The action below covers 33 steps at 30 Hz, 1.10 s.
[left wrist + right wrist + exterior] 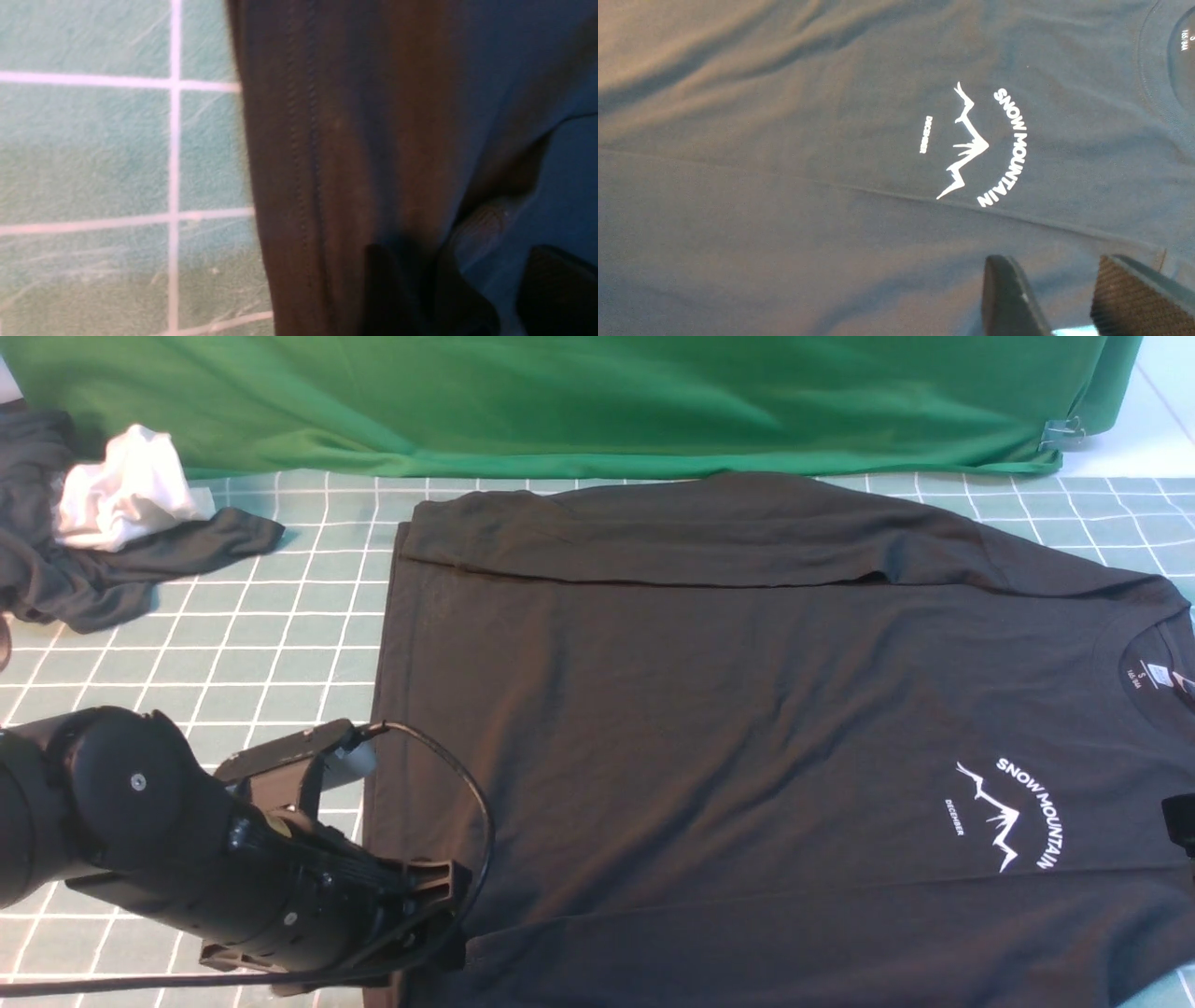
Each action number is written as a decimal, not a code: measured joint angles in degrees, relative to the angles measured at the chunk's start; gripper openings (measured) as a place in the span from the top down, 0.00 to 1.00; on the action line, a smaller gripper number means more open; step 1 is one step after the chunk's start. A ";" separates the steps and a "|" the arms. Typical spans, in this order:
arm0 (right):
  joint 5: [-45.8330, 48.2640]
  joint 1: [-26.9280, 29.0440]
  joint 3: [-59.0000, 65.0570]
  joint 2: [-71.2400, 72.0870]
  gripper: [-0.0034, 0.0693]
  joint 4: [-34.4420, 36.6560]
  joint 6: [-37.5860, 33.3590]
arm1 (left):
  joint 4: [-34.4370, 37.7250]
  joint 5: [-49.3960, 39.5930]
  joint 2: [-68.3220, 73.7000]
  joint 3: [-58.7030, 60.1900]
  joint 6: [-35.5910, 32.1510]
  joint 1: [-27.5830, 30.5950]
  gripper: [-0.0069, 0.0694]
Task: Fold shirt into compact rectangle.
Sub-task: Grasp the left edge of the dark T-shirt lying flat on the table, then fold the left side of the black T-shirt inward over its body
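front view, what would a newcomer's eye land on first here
The big black shirt spreads across the green checked table, its white SNOW MOUNTAIN print at the right. Then the left arm bulking over the shirt's near left corner, and the white cloth far left.

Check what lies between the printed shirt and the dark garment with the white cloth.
Only bare green checked mat lies there; the front view shows the shirt and the dark garment apart.

Your shirt (pixel 709 709) is thin matt black knit. The table cover (pixel 280 616) looks like fuzzy felt, the backdrop (pixel 560 401) is smooth green cloth, and one pad (pixel 1129 298) on your right gripper (pixel 1055 263) is cross-hatched matt black.
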State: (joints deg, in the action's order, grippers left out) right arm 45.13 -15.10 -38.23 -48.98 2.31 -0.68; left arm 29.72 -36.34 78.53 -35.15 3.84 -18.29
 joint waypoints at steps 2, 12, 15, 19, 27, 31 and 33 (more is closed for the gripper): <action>0.00 0.00 0.00 0.00 0.59 0.00 -0.05 | 0.38 -1.00 0.07 0.00 0.00 0.00 0.64; 0.00 0.00 0.00 0.00 0.59 0.00 -0.18 | 0.07 -6.89 0.73 -3.56 -0.49 0.00 0.90; 0.00 0.00 0.00 0.00 0.59 0.00 -0.18 | -0.92 -8.64 0.12 -8.78 -0.72 0.00 0.90; 0.00 0.00 0.00 0.00 0.59 0.00 -0.18 | -3.56 -12.22 -0.10 -15.38 0.46 0.00 0.90; -0.13 0.00 0.00 0.00 0.59 0.00 -0.24 | -11.35 -15.87 0.16 -31.82 4.95 0.00 0.90; -1.08 0.00 0.00 0.00 0.59 0.00 -0.24 | -15.39 -15.62 2.66 -38.82 7.18 0.00 0.90; -1.73 0.00 0.00 0.00 0.59 0.00 -0.24 | -17.14 -15.58 5.80 -40.95 8.23 0.00 0.90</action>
State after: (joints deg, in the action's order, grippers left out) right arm 43.40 -15.10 -38.23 -48.98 2.31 -0.91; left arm 12.58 -51.92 84.33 -76.09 12.08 -18.29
